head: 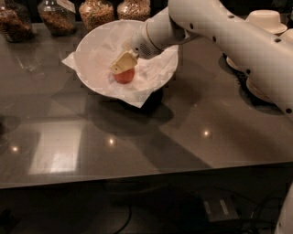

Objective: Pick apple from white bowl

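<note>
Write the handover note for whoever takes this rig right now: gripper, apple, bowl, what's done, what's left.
Gripper: down inside the white bowl, at the top of the apple; a grasp cannot be confirmed.
Apple: in the bowl on the paper lining, near the middle, not lifted.
Bowl: on the counter, jars behind it.
Done: the reach to the apple.
Left: secure the grasp, then lift the apple out over the rim.
</note>
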